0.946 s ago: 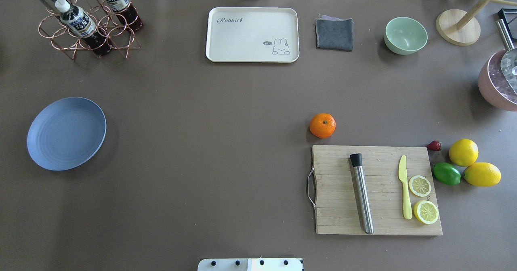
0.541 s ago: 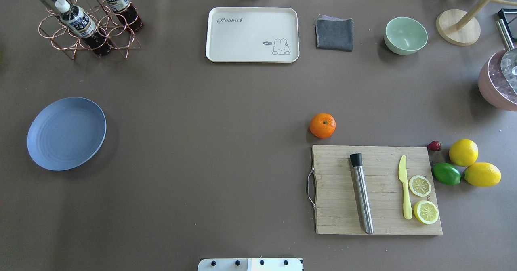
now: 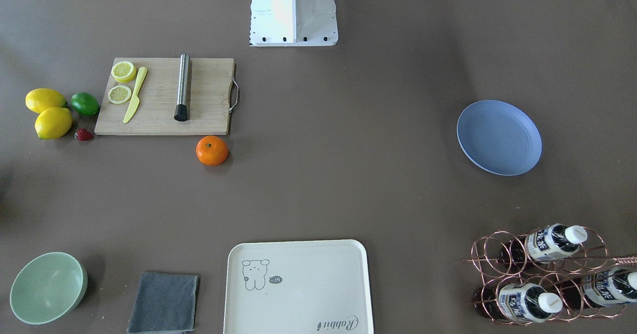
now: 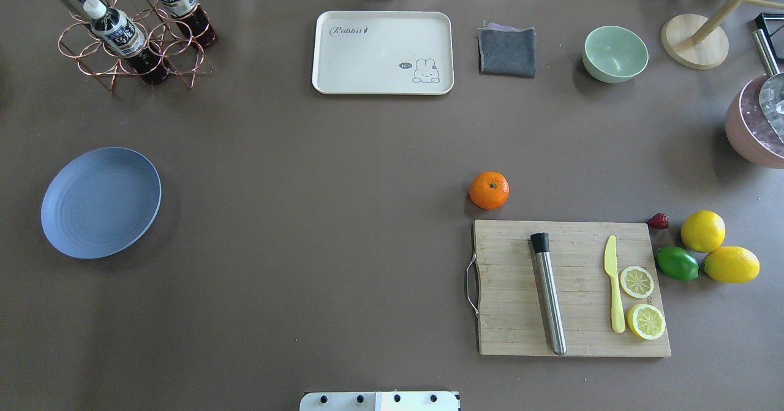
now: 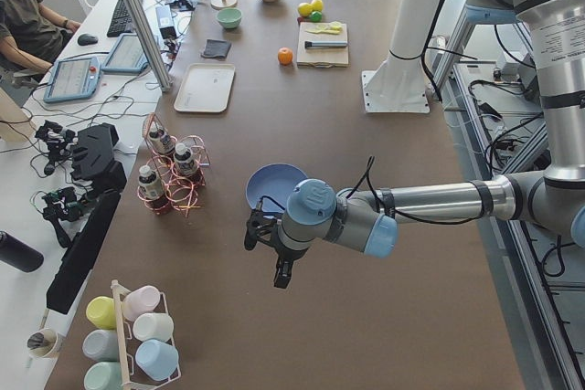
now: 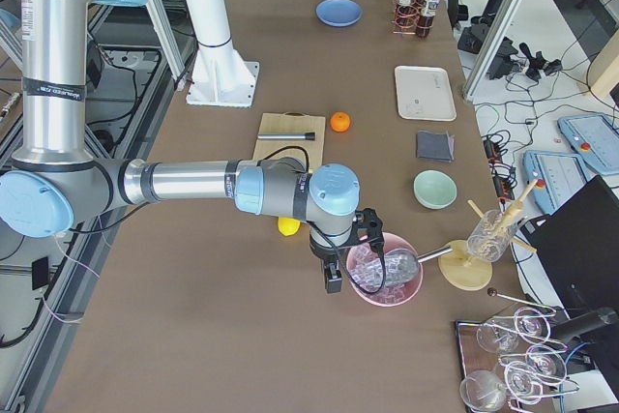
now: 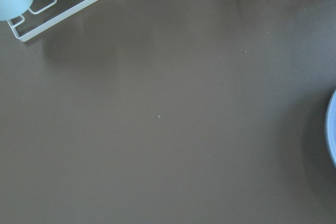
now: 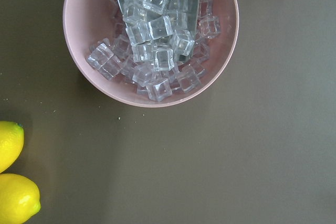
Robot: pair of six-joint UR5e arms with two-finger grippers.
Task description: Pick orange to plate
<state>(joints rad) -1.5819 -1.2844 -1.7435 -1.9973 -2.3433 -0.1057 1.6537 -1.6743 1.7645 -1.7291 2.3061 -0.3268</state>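
Observation:
The orange (image 4: 489, 190) sits on the brown table just beyond the cutting board's far left corner; it also shows as the orange (image 3: 212, 150). The blue plate (image 4: 101, 203) lies far to the left with nothing on it, and its rim (image 7: 333, 129) edges into the left wrist view. No gripper appears in the overhead or front views. My left gripper (image 5: 265, 248) hovers over bare table near the plate (image 5: 277, 184). My right gripper (image 6: 334, 280) hangs beside the pink ice bowl, far from the orange (image 6: 339, 122). I cannot tell whether either gripper is open or shut.
A cutting board (image 4: 508, 276) carries a steel muddler, a yellow knife and lemon slices. Two lemons (image 4: 702, 231), a lime and a strawberry lie to its right. A cream tray (image 4: 383, 52), grey cloth, green bowl (image 4: 615, 54), pink ice bowl (image 8: 152, 40) and bottle rack (image 4: 131, 34) line the far side.

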